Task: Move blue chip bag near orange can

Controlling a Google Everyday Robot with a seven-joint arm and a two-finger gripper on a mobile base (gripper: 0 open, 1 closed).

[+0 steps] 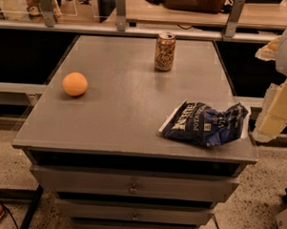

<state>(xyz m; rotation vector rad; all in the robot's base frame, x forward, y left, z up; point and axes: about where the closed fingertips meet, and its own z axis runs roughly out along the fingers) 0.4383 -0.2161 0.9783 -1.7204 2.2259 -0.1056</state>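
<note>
The blue chip bag lies crumpled at the tabletop's front right, well apart from the upright orange can, while the claw hangs beside the right edge, wide open.

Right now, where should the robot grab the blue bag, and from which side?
Probably pinch the bag at its raised, crumpled right end, from above: it lies flat, so its edges hug the table. The gripper hangs just beside that end.

Crumpled blue chip bag front right on table, orange can upright at back — claw off table's right edge
</note>
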